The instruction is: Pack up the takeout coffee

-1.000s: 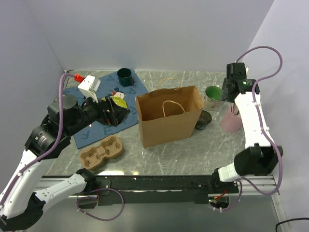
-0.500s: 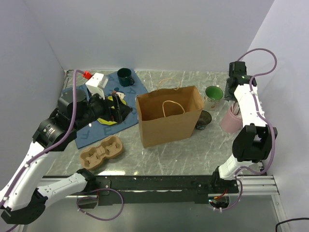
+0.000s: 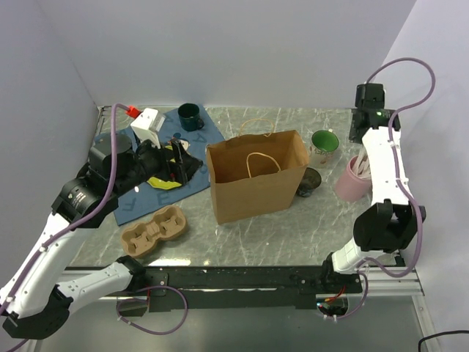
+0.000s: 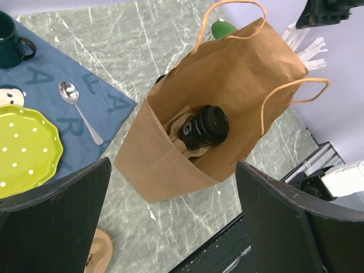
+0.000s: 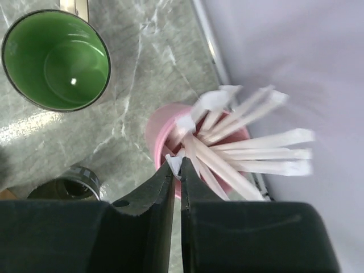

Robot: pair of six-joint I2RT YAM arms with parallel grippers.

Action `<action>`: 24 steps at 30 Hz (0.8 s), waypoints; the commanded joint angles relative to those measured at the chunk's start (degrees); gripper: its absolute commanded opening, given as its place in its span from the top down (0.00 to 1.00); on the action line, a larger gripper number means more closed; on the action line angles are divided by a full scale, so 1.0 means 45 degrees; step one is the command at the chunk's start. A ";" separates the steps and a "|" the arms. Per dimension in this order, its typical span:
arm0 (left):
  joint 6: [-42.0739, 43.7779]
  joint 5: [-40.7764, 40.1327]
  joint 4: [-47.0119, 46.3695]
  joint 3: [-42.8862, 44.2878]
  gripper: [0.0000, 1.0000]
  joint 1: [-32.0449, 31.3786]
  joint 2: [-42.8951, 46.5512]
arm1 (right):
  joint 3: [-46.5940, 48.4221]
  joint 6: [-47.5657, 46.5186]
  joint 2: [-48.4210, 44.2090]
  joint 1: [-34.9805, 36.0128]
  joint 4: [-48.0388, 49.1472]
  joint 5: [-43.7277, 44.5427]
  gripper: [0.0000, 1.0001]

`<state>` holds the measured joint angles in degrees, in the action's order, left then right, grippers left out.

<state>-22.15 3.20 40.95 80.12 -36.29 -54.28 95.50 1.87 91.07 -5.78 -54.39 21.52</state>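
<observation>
The takeout coffee [image 4: 203, 126], a dark cup with a round black lid, lies tilted inside the open brown paper bag [image 4: 239, 74] on a folded brown insert. The bag [image 3: 256, 183] stands upright mid-table. My left gripper [image 4: 173, 219] is open and empty, held above and left of the bag, over the blue mat [image 3: 179, 165]. My right gripper [image 5: 177, 170] is shut on the tip of a white paper-wrapped straw [image 5: 176, 163] above the pink cup [image 5: 156, 133] of straws, at the far right of the table [image 3: 357, 138].
A white mug with green inside [image 3: 324, 142] and a short dark round container [image 3: 309, 180] stand right of the bag. The blue mat [image 3: 139, 205] holds a yellow-green plate [image 4: 23, 148], a spoon [image 4: 79, 111] and a dark green mug [image 3: 190, 115]. A cardboard cup carrier [image 3: 154, 231] lies front left.
My right arm has swung back and to the right a short way, staying near the pink straw cup. My left arm shifted slightly back earlier, then stayed still.
</observation>
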 commanded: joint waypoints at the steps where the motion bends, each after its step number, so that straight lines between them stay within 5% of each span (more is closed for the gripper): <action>1: -0.0311 0.0149 -0.0702 -0.0244 0.03 0.0018 0.0363 | 0.1741 -0.0142 -0.1115 0.0015 -0.1092 0.0472 0.90; 15: -0.0565 -0.0027 -0.0487 -0.0362 0.04 -0.0060 0.1496 | 0.7171 0.1108 -0.2403 0.0327 -0.4261 0.0181 0.96; 19: -0.0780 -0.0379 -0.0195 -0.0343 0.04 -0.0060 0.1789 | 0.7158 0.1556 -0.3573 0.0308 -0.3133 -0.2718 0.97; 24: -0.0994 -0.1374 0.0255 -0.0128 0.03 -0.0060 0.1750 | 0.4759 0.3639 -0.5702 0.0328 -0.0183 -0.7450 0.97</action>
<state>-24.84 1.48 40.99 78.00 -36.36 -46.26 122.10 9.58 71.42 -4.64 -65.56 7.16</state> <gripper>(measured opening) 0.967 0.091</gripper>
